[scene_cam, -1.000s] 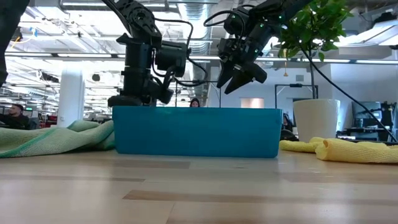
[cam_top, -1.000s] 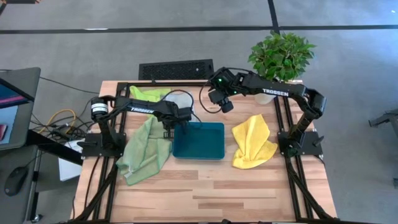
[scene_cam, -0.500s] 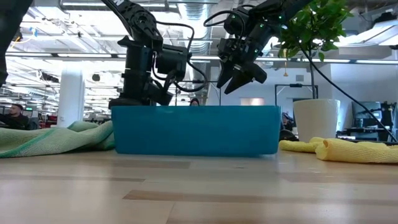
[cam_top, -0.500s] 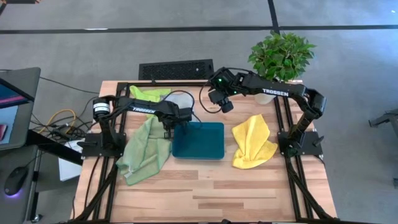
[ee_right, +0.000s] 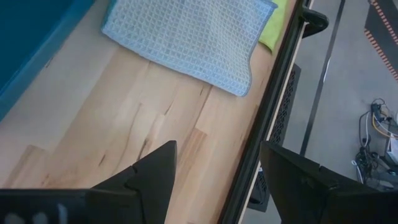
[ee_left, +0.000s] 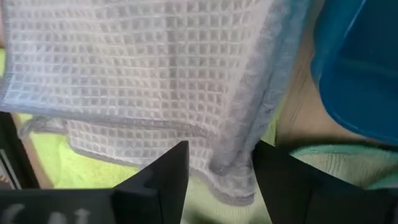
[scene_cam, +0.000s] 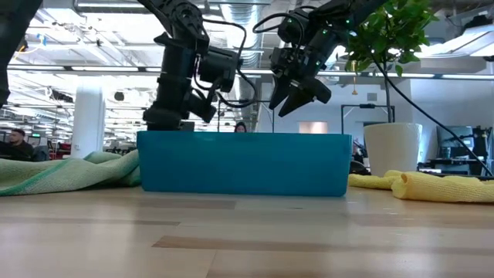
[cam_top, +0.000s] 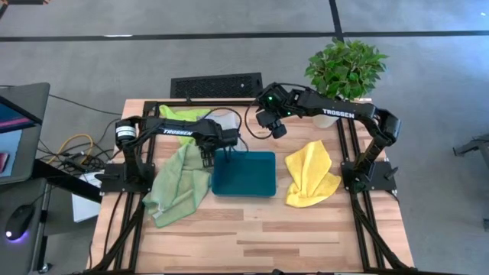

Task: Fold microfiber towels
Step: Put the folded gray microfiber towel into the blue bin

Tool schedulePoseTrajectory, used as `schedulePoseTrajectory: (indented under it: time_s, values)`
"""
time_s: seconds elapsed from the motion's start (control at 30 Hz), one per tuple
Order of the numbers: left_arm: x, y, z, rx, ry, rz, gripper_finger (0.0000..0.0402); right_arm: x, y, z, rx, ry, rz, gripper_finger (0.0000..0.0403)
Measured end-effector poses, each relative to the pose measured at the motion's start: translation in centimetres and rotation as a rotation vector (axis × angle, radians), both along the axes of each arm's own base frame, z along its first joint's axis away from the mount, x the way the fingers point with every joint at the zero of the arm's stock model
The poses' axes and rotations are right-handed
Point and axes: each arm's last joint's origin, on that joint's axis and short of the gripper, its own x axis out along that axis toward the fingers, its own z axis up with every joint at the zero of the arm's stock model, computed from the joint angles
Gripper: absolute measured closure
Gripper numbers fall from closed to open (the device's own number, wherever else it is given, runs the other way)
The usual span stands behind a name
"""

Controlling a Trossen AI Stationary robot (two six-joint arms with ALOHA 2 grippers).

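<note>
A light grey waffle towel (cam_top: 221, 122) lies flat at the table's far side, partly on a lime green towel (cam_top: 182, 114). A pale sage towel (cam_top: 177, 183) lies crumpled to the left of the teal tray (cam_top: 244, 191). A yellow towel (cam_top: 312, 176) lies rumpled to the tray's right. My left gripper (ee_left: 217, 146) is open and points down at the grey towel's near edge (ee_left: 233, 177), beside the tray's far left corner. My right gripper (cam_top: 276, 131) hangs open in the air over the table's far side, holding nothing. My left gripper's open fingers (ee_left: 165, 171) stand on either side of the grey towel's hemmed near edge, coming from above. The towel lies slack on the table and on the lime green towel (ee_left: 93, 180). I cannot tell whether the fingers touch it.
A potted plant (cam_top: 345, 69) stands at the table's far right corner. A black slatted panel (cam_top: 216, 84) lies on the floor beyond the far edge. Bare wood runs along the table's near side (cam_top: 260, 237). Dark frame rails line both sides.
My left gripper has risen a little behind the tray's left end and has tipped slightly. The towels lie as they did. My right arm has kept still.
</note>
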Motion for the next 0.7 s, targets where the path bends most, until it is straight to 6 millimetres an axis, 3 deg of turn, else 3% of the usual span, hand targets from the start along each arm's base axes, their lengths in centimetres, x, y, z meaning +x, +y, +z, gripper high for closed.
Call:
schedulePoseTrajectory:
  time_s: [0.17,0.7]
  values:
    - [0.0,0.1,0.2,-0.011,0.001,0.005,0.0238,0.0,0.0,0.0,0.017,-0.006,-0.021,0.0148]
    - [-0.7,-0.3,-1.9,-0.072,-0.009,-0.016,0.0239,-0.2,0.1,-0.1,0.029,0.013,-0.025,0.0148]
